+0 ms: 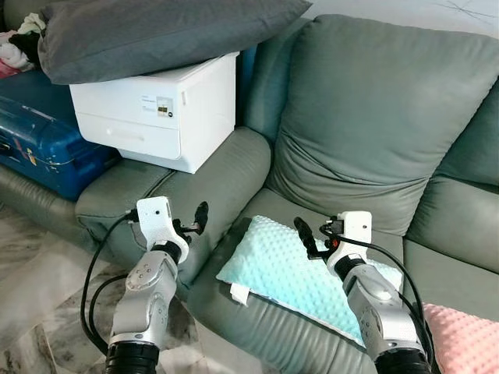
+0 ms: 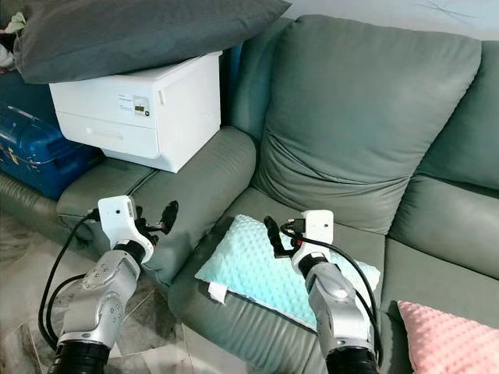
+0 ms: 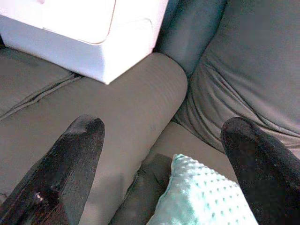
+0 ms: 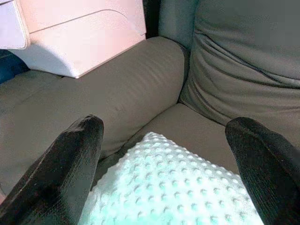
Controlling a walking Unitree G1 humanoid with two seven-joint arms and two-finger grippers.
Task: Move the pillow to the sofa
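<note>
So the mint dotted pillow point(image 1: 292, 273) is already lying flat on the sofa point(image 1: 374, 117) seat cushion, tucked in at the left end next to the armrest point(image 1: 195, 187), with its near edge about level with the front of the seat. Looks to me like the placing part is basically done, since nothing is gripping it.

Both arms are raised in front of the robot. The left gripper point(image 1: 195, 222) sits over the inner slope of the armrest, just left of the pillow, with its fingers spread wide and nothing between them. The right gripper point(image 1: 308, 238) hangs above the pillow's middle, jaws wide apart too. From the head views it could be brushing the fabric, but the wrist view makes me think there's a gap; hard to be sure.

My guess on why they're posed like that: open on either side of the pillow's left half is what you'd expect after letting go, or before nudging it straight.

Surface is soft grey-green upholstery with a big back cushion behind, so the pillow should stay put. Further left, a white printer point(image 1: 156, 117) sits on the far part of the armrest with a dark grey pillow point(image 1: 156, 31) on top, and a blue suitcase point(image 1: 39, 148) beside it. A pink dotted cushion point(image 1: 464, 335) is at the near right, and there's marble-look floor point(image 1: 39, 312) near left.
</note>
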